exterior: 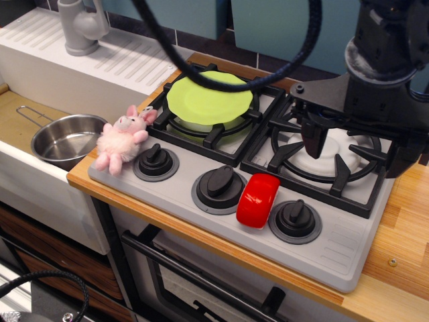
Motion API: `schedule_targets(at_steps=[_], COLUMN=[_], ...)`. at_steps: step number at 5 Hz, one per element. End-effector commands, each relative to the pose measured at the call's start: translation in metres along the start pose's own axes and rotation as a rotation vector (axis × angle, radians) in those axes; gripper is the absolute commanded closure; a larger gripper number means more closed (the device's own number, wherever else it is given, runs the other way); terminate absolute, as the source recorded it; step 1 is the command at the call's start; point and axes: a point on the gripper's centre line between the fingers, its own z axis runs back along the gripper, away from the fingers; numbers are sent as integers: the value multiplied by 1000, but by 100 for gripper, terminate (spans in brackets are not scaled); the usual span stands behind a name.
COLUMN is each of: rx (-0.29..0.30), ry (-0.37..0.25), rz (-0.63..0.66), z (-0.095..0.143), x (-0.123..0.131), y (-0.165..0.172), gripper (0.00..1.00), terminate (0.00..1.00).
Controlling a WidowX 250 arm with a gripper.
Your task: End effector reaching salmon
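The salmon (pixel 258 200) is a small glossy red rounded block. It lies on the grey front panel of the toy stove (pixel 348 258), between the middle knob (pixel 219 186) and the right knob (pixel 295 217). My black gripper (pixel 358 146) hangs over the right burner (pixel 328 157), up and to the right of the salmon and apart from it. Its fingers point down and stand wide apart with nothing between them. The left finger (pixel 314 137) is the one nearer the salmon. A thick black cable (pixel 295 60) arcs away from the wrist.
A lime green plate (pixel 209 100) sits on the left burner. A pink plush bunny (pixel 122 139) lies at the stove's left front corner beside the left knob (pixel 155 161). A metal pot (pixel 65 139) sits in the sink on the left, with a grey faucet (pixel 80 27) behind it.
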Motion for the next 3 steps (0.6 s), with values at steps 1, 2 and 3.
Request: schedule_targets(at_steps=[1, 2, 3], rx=[0, -1, -6], ry=[0, 9, 7], rz=[0, -11, -42], z=[0, 2, 0], x=[0, 3, 10], y=[0, 8, 27], gripper=[0, 0, 0], terminate=[0, 0, 0])
